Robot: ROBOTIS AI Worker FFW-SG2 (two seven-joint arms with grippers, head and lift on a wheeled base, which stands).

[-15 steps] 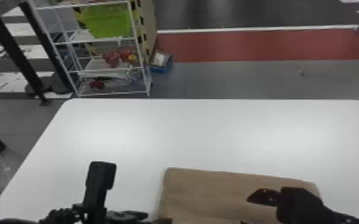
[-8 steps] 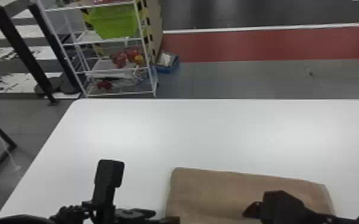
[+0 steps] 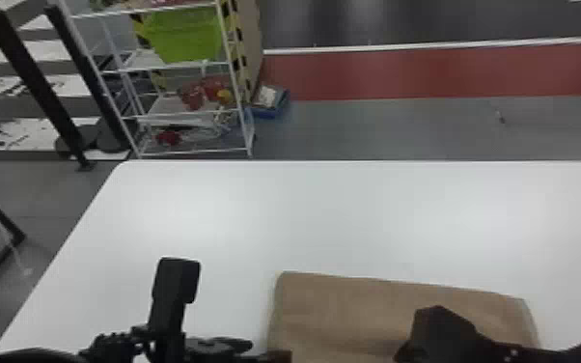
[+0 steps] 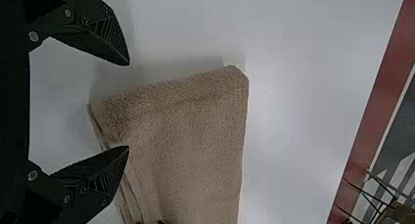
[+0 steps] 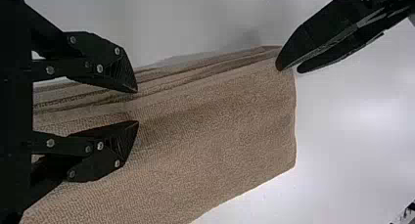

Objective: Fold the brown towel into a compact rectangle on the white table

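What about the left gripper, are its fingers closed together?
No, the left wrist view shows the left gripper with its two fingers standing wide apart.

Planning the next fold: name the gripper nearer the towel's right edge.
Right. The right gripper is over the towel, short of that edge; the left gripper is at the opposite end.

Soft, bright light spreads two pools of glare across the table [image 3: 333, 217], left and right of center in the head view I am monitoring remotely, while pale reflections streak the darker floor [image 3: 400, 24] at the top. My left wrist view shows a faint grey shadow above the towel [image 4: 195, 136]; my right wrist view catches a white glow at right and dim shading at top. I cannot tell the light's source.
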